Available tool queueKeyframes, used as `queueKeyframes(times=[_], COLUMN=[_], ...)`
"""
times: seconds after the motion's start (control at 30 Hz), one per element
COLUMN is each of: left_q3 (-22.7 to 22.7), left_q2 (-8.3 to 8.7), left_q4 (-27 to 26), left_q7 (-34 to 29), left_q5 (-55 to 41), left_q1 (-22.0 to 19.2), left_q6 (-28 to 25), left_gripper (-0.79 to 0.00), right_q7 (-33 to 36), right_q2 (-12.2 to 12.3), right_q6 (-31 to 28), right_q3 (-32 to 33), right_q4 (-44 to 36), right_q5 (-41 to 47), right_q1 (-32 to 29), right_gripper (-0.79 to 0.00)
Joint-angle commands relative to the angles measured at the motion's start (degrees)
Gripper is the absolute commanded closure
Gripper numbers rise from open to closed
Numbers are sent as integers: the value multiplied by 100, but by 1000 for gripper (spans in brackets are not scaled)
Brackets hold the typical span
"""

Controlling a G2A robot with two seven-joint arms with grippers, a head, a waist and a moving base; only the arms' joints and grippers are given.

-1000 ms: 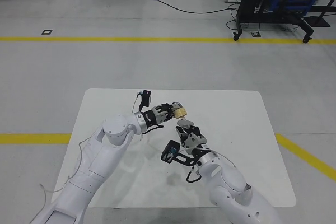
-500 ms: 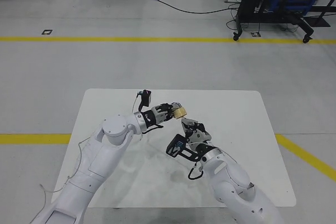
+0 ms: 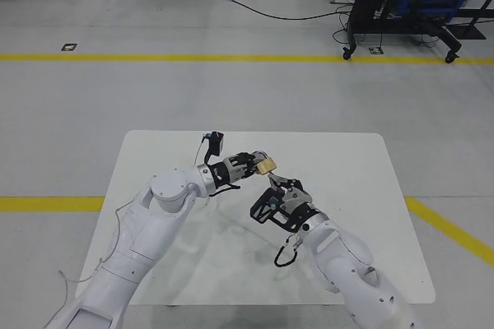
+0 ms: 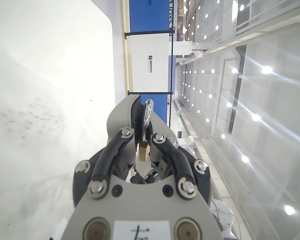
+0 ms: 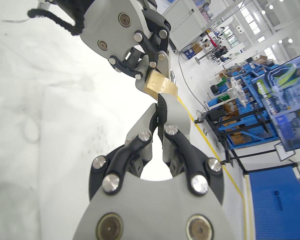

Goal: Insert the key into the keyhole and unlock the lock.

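Brass padlock (image 3: 266, 165) hung above the white table (image 3: 346, 164), near its middle, pinched in the left gripper (image 3: 255, 163). That claw was closed tight on it. In the left wrist view the steel shackle (image 4: 148, 116) stood between the fingers and the brass body (image 4: 144, 151) sat further back. The right gripper (image 3: 277, 186) pointed up at the lock from the robot's side. In the right wrist view its ribbed pads (image 5: 162, 106) were pressed together, with their tips right at the lower edge of the padlock (image 5: 161, 85). Whether anything was nipped between those pads could not be told.

A second earlier the right gripper had sat nearer the robot, with a clear gap to the lock. It then closed that gap, and its wrist turned so the camera housing swung toward the lock. The left arm and the padlock had kept their place throughout.
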Motion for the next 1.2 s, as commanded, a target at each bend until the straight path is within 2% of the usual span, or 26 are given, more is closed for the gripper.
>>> queueKeyframes(times=[0.0, 0.13, 0.33, 0.57, 0.7, 0.83, 1.17], left_q3=[0, -13, -32, -37, -74, -113, -176], left_q2=[-1, 3, 20, 33, 38, 39, 21], left_q4=[-10, -18, -41, -43, -40, -27, -7], left_q7=[-60, -122, -314, -396, -411, -402, -275], left_q5=[-5, 53, 204, 392, 379, 339, 142], left_q1=[5, 6, -7, 1, 1, 2, 20], left_q6=[-61, -211, -436, -679, -716, -740, -774], left_gripper=[0, 0, 0, 0, 0, 0, 0], right_q7=[-79, -299, -863, -926, -872, -786, -693], right_q2=[-11, -12, 23, 62, 93, 122, 181], right_q6=[7, -90, -1119, -2006, -2244, -2201, -1944], right_q3=[158, 482, 984, 1483, 1619, 1715, 1732], right_q4=[-1, 54, 301, 732, 751, 635, 167], right_q5=[566, 1425, 3251, 5240, 5527, 5351, 4190], right_q1=[-27, -98, -152, -136, -164, -228, -431], right_gripper=[0, 0, 0, 0, 0, 0, 0])
